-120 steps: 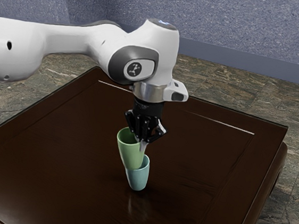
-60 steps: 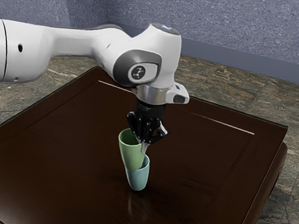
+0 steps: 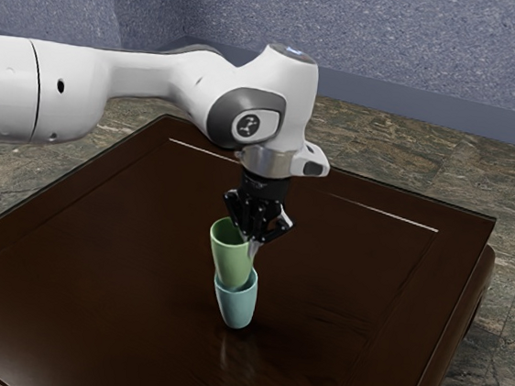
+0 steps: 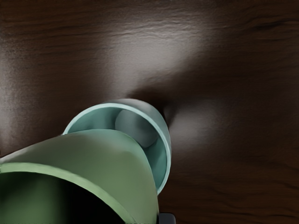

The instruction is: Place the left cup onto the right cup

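A pale green ceramic cup [image 3: 230, 253] is clamped at the rim by the black pincer [image 3: 254, 245]. It is tilted, its base inside a teal cup [image 3: 236, 304] on the dark counter [image 3: 368, 283].

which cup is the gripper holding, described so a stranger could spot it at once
Look near the middle of the dark wooden table, under the black gripper, where two cups are nested. It is the green cup: the upper one, tilted, its base inside the upright teal cup.
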Robot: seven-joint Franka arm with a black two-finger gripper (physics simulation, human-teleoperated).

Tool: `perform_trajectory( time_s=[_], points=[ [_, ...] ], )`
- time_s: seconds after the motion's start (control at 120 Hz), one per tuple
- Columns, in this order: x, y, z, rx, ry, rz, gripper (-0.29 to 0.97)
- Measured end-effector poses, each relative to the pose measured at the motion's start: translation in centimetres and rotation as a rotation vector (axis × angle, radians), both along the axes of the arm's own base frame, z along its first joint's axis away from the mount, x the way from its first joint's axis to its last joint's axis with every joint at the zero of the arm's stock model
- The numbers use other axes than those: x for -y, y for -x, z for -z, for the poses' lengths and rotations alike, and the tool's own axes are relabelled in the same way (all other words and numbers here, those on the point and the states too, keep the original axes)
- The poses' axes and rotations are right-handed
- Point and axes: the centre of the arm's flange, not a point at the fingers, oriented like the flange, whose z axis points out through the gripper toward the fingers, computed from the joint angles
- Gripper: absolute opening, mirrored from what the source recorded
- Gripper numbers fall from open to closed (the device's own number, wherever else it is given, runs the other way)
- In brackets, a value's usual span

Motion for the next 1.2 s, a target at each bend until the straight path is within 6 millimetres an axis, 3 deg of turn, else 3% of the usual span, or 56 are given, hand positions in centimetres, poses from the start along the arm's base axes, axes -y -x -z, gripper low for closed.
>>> perform_trajectory(
  time_s=[0.4, 0.625, 0.767, 1.2],
  points=[
    [-0.2, -1.3, 1.4, -0.012, -0.012, 0.002, -0.10],
    [0.4, -1.2, 0.7, -0.023, -0.008, 0.004, 0.33],
    [0.6, -0.9, 0.5, -0.034, -0.011, -0.001, 0.50],
    [0.5, 1.2, -6.2, 0.055, -0.018, -0.012, 0.66]
  ],
)
